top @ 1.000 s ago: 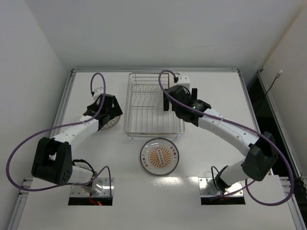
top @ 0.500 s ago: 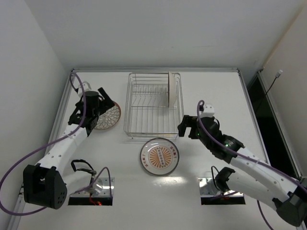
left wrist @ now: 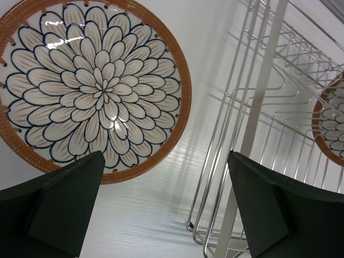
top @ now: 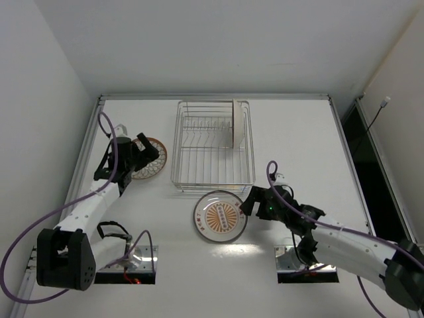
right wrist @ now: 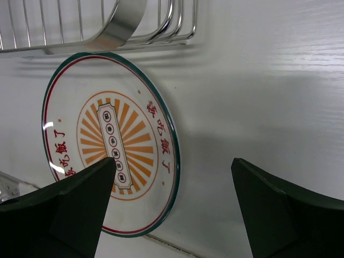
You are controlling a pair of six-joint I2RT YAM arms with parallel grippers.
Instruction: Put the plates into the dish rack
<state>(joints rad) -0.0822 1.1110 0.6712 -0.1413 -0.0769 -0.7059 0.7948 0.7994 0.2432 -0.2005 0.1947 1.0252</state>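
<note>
Top external view: the dish rack (top: 213, 147) sits mid-table, its long axis running away from me, with bare table on both sides. One small plate (top: 235, 123) stands on edge in its far right part, patterned face to the left. My left gripper (top: 142, 151) hangs wide open, holding nothing, over a second small plate (top: 147, 159) lying face up just left of the rack. My right gripper (top: 250, 201) is also spread wide and empty at the right rim of the large plate (top: 220, 215), which lies flat just in front of the rack. Red Chinese characters ring its orange medallion.
</note>
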